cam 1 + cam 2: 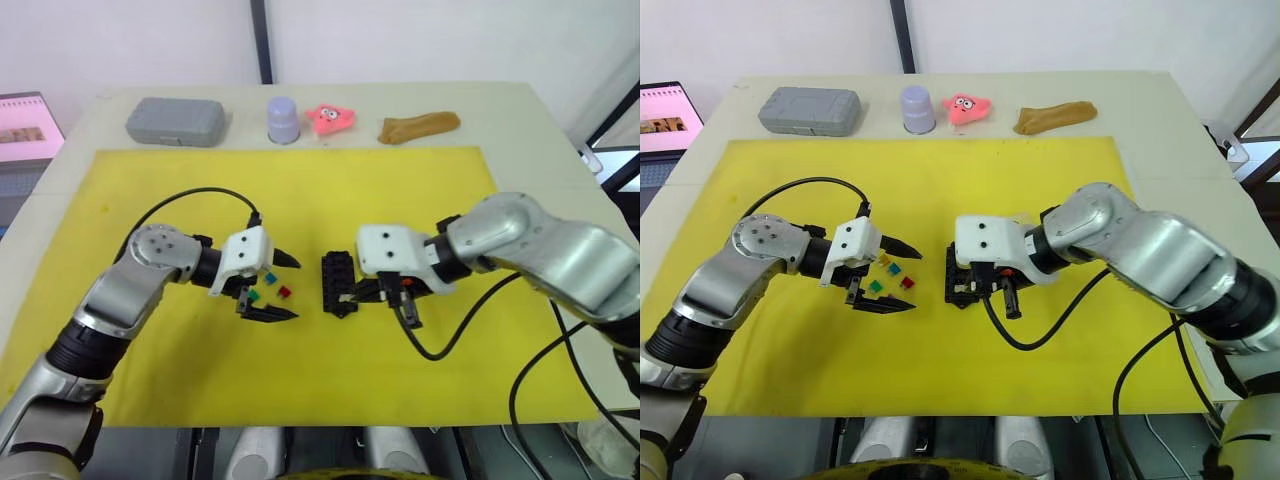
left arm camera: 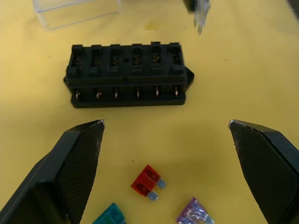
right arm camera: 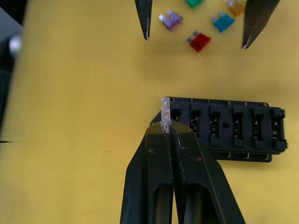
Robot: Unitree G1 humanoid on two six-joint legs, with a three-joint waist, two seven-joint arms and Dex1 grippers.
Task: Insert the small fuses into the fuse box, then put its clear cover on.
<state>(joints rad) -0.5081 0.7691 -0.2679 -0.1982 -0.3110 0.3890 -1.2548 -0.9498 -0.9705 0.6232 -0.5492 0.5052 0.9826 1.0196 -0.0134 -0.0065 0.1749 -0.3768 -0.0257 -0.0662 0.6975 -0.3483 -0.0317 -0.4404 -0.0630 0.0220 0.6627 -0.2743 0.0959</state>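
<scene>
The black fuse box [image 1: 338, 282] lies on the yellow mat [image 1: 300, 190] between my two grippers, its slots empty in the left wrist view. My right gripper [image 3: 167, 127] is shut on a small greyish clear fuse [image 3: 165, 111], held at one end of the fuse box [image 3: 224, 128], just off its corner slot. My left gripper [image 1: 282, 288] stands open over the loose small fuses: red [image 2: 147, 182], teal [image 2: 110, 217] and purplish [image 2: 194, 213], plus green [image 1: 875, 286] and yellow [image 1: 883, 260]. The clear cover [image 2: 77, 11] lies on the mat just beyond the box.
Along the table's far edge sit a grey rounded case [image 1: 175, 121], a lavender cup [image 1: 283, 119], a pink toy [image 1: 330, 118] and a brown lump [image 1: 418, 126]. A screen [image 1: 25, 125] stands off the table's left. Black cables loop from both wrists over the mat.
</scene>
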